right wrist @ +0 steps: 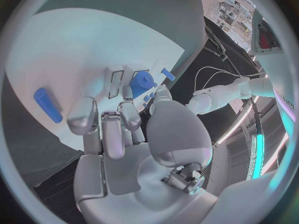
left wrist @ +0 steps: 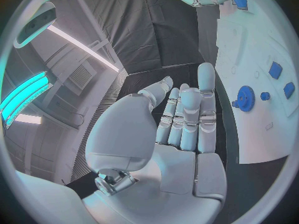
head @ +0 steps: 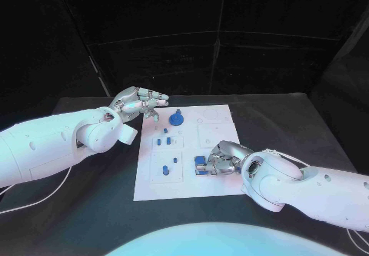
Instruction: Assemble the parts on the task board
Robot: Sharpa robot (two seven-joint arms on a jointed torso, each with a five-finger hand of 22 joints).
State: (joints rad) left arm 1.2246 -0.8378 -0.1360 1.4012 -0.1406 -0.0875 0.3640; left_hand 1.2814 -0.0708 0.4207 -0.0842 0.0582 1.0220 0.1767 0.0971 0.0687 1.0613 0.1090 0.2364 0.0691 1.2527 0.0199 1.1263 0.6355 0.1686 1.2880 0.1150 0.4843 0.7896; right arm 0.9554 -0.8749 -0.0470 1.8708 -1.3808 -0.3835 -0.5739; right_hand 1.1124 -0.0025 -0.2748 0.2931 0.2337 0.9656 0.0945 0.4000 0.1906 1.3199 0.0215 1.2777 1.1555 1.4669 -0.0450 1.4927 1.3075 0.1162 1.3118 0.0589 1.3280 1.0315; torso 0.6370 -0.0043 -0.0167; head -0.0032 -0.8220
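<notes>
The white task board (head: 211, 184) lies in the middle of the black table. A blue gear (head: 177, 118) stands near its far edge, and small blue parts (head: 163, 141) sit in the slots along its left side. My left hand (head: 142, 104) hovers over the board's far left corner, fingers straight and side by side (left wrist: 187, 114), holding nothing; the gear (left wrist: 246, 98) lies just beyond its fingertips. My right hand (head: 221, 160) hovers over the board's middle right, pinching a blue part (head: 200, 162) between thumb and fingers (right wrist: 142, 82).
A blue peg (right wrist: 47, 104) lies flat on the board beside my right hand. A white cable (head: 34, 200) runs over the table under my left arm. Black curtains close off the back.
</notes>
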